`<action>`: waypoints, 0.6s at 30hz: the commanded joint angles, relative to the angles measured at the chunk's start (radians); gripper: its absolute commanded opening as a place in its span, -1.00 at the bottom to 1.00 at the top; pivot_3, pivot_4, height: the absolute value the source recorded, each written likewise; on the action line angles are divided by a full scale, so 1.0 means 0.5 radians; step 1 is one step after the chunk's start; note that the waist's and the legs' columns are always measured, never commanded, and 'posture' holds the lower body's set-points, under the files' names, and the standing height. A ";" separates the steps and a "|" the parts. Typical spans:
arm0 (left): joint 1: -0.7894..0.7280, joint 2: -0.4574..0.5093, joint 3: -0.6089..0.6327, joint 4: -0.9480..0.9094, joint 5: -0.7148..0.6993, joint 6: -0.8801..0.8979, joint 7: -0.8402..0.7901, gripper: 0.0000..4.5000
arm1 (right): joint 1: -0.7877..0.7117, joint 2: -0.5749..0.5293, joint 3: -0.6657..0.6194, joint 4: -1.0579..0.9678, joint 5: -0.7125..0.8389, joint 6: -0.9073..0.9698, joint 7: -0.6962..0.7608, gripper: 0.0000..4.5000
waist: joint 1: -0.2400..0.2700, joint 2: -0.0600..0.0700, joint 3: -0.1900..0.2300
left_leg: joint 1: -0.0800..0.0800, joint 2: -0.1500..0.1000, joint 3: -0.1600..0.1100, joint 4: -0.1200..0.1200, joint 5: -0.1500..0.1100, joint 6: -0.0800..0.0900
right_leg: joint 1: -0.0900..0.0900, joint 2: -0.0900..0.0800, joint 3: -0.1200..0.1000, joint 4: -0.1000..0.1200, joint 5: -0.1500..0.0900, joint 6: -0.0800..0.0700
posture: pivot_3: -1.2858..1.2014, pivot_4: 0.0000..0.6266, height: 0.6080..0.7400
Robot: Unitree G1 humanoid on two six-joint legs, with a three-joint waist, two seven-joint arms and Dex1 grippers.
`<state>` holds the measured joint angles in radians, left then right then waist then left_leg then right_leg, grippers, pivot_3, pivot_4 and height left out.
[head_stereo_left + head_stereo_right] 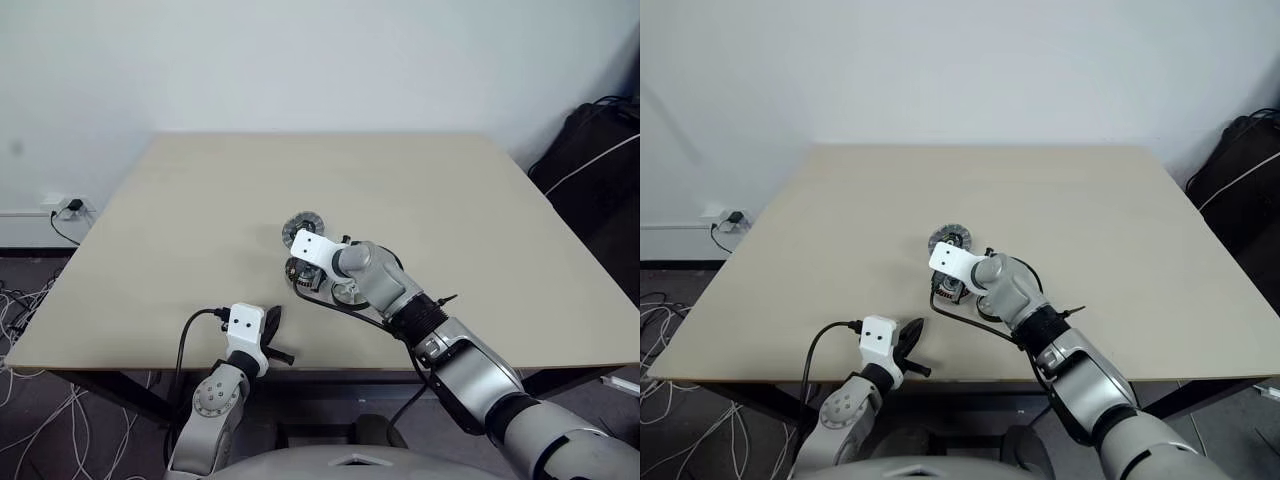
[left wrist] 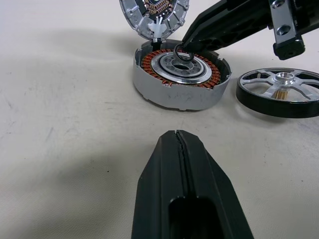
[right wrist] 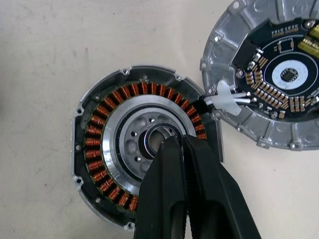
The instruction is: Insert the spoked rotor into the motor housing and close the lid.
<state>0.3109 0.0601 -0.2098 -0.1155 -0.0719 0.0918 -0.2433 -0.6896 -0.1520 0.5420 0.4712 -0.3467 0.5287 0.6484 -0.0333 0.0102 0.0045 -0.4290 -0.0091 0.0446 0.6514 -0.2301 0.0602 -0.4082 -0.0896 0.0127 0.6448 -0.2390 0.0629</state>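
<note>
A pale tabletop [image 1: 180, 240] is being viewed from above and from both wrists. Near the middle, toward the front edge, the housing [image 2: 182, 74] is lying flat with its copper windings facing up around a silver centre. The lid [image 3: 271, 84] is lying just beside it on the far side, joined to it by short white wires, with its circuit-board face showing. The rotor [image 2: 281, 92] is resting flat on the tabletop, just beside the housing toward the right edge, not yet inserted.

The right pincer [image 3: 180, 144] is being held with its fingers together, tips at the housing's central bore; in the left wrist view a small dark ring [image 2: 180, 51] seems to be pinched there, though this cannot be told for certain. The left pincer [image 2: 178, 137] is being held closed and empty near the front edge, pointing at the housing.

The rotor is judged to be rigid, light metal, smooth and likely slippery; it would best be taken by the rim or a spoke and lowered level. The lid's wires look fragile, so the lid should be folded over gently.
</note>
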 commanded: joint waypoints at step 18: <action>-0.012 -0.019 -0.021 -0.003 -0.009 -0.050 -0.005 -1.00 | -0.104 0.025 -0.059 0.092 0.039 0.010 0.058 -0.99 | -0.001 0.000 0.000 | 0.000 0.000 0.000 0.000 0.000 0.000 | 0.000 0.000 0.000 0.001 0.000 0.000 | 0.03 -1.00 1.00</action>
<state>0.3123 0.0598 -0.2146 -0.1108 -0.0721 0.0915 -0.2436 -0.7075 -0.1433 0.5341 0.5125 -0.3299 0.5347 0.6845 -0.0336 0.0103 0.0045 -0.4288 -0.0090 0.0446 0.6514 -0.2301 0.0601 -0.4081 -0.0897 0.0127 0.6451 -0.2390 0.0630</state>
